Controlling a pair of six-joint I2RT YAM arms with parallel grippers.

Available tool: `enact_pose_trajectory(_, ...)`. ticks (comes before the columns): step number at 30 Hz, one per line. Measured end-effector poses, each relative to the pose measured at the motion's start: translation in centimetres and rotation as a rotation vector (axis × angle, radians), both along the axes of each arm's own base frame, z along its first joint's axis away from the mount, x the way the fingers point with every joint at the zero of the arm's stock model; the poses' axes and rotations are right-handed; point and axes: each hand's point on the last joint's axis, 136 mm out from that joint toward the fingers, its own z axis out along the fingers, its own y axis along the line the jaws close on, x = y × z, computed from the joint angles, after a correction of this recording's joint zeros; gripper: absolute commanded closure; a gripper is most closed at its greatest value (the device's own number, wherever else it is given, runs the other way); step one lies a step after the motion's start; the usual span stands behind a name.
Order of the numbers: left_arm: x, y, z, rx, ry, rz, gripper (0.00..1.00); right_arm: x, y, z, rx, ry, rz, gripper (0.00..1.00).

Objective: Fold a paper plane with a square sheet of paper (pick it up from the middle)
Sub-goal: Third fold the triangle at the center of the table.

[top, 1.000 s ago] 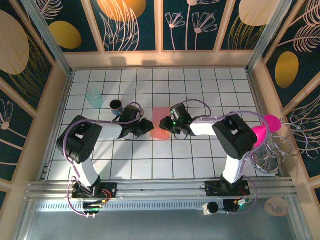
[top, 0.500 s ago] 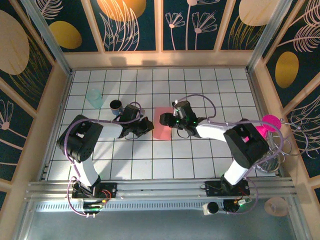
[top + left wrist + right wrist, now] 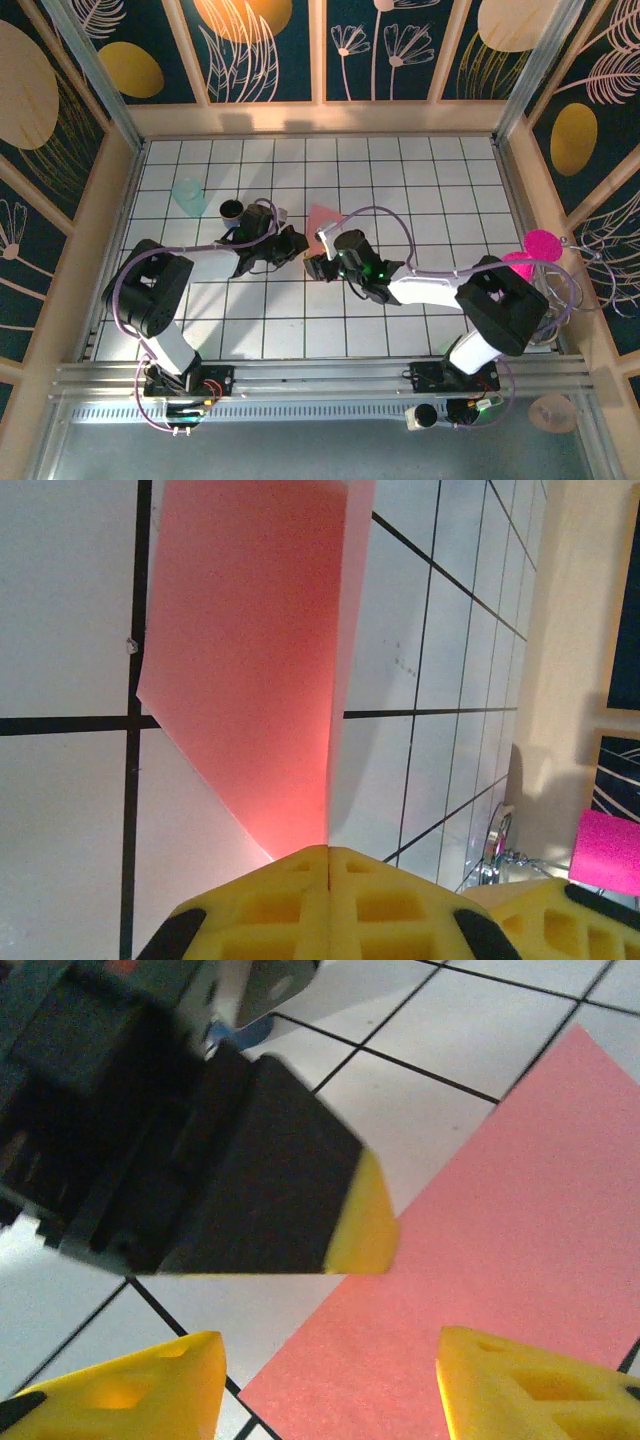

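Two arm bases at the near edge of the table (image 3: pixel 400 330), both arms stretched inward to the middle of the white tiles. Just past the elbows, nearly tip to tip, the right gripper (image 3: pixel 318 265) and the left gripper (image 3: pixel 300 243), with the paper (image 3: pixel 322 218) on their far side at mid-table.

Left gripper clamped fully shut, yellow pads pressed flat together on the near tip of the paper. Right gripper spread wide and holding nothing, one yellow finger on each side above the paper's near corner.

Paper salmon-pink, plain, unmarked. From the left wrist, folded on a sharp crease running away from the pads: one broad flap glowing rosy, the other almost edge-on and paler, with a soft shadow on the tile beside it. From the right wrist, a smooth pink field across the black grid lines, its near-left edge straight and clean. How much of it is clear of the tiles, impossible to tell.

In the way: a black, yellow-tipped finger of the left gripper over the paper's edge in the right wrist view, and the right gripper's head over the paper's near end from above.

Farther back on the left, a teal cup (image 3: pixel 187 196) and a dark cup (image 3: pixel 231 210), well apart from the paper. Off to the right, a magenta disc (image 3: pixel 543 244) above a wire rack (image 3: pixel 540 310). Beyond everything, the floral wall (image 3: pixel 300 50).
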Motion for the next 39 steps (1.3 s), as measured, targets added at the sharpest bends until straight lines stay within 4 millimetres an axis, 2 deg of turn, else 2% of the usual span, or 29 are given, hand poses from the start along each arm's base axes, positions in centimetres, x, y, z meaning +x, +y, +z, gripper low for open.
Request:
enact_pose_trajectory(9,0.0,0.0,0.0,-0.005,0.006,0.001,1.0,-0.5,0.2,-3.4,-0.155,-0.057,0.105,0.38)
enact_pose_trajectory(13,0.0,0.0,0.0,-0.005,0.006,0.001,1.0,-0.5,0.2,-4.2,-0.192,-0.074,0.116,0.38)
enact_pose_trajectory(18,-0.1,0.0,0.1,-0.005,0.006,0.0,1.0,0.3,-0.5,-4.1,-0.22,-0.141,0.082,0.43)
enact_pose_trajectory(22,-0.1,-0.1,0.1,-0.007,0.007,-0.002,1.0,0.1,-1.5,-5.0,-0.261,-0.159,0.081,0.49)
enact_pose_trajectory(25,-0.1,-0.1,0.1,-0.007,0.007,-0.002,1.0,0.0,-1.8,-4.8,-0.27,-0.18,0.086,0.51)
enact_pose_trajectory(33,-0.1,-0.1,0.1,-0.007,0.007,-0.002,1.0,0.4,-1.6,-2.1,-0.228,-0.248,0.078,0.57)
enact_pose_trajectory(39,-0.1,-0.1,0.0,-0.006,0.007,-0.002,1.0,0.3,-1.4,-1.9,-0.223,-0.256,0.089,0.73)
